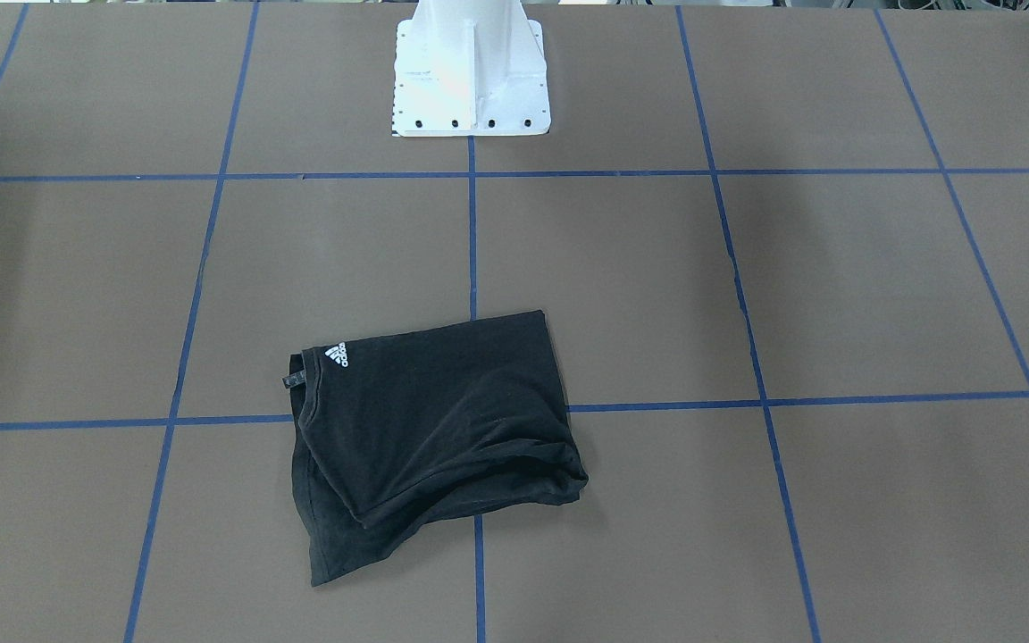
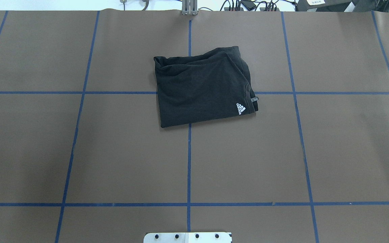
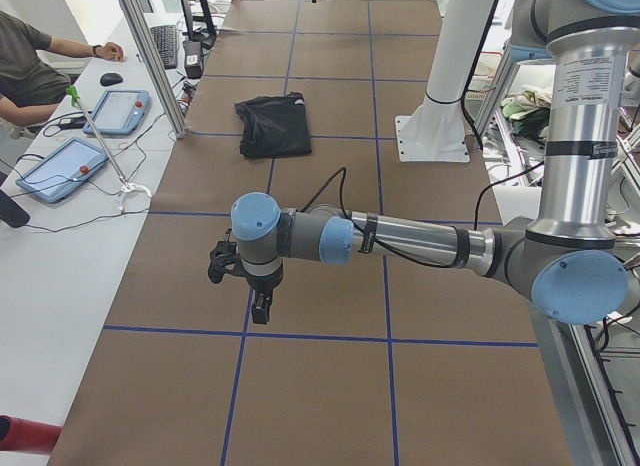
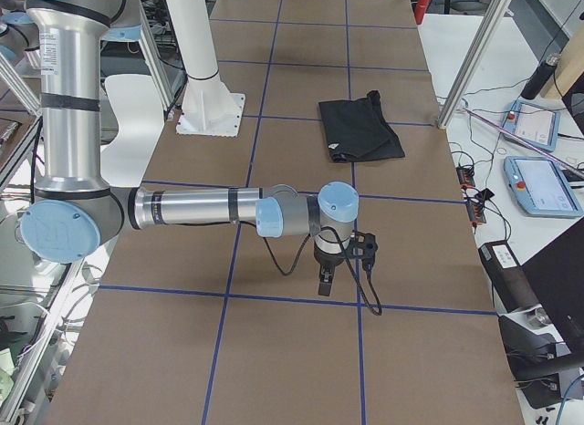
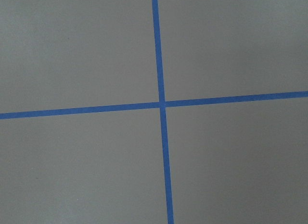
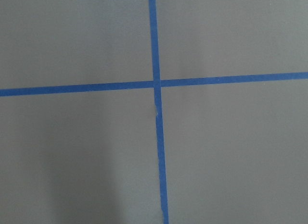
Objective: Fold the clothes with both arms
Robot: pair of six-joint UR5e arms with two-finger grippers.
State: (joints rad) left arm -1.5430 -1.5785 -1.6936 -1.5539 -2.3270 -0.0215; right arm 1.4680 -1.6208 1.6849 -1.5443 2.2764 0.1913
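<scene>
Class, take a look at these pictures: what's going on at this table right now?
Nothing is being handled at this moment. The black T-shirt lies folded into a rough rectangle on the brown table. The left gripper and the right gripper each hang over bare table, well away from the shirt, with no cloth in them. Whether they are open or shut cannot be told.

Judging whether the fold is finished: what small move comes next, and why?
Probably swing the right claw toward the T-shirt to square it: it lies folded, but an under layer pokes out at its far, collar-side corner, while this claw and the left claw hang over bare table, away from it.
</scene>
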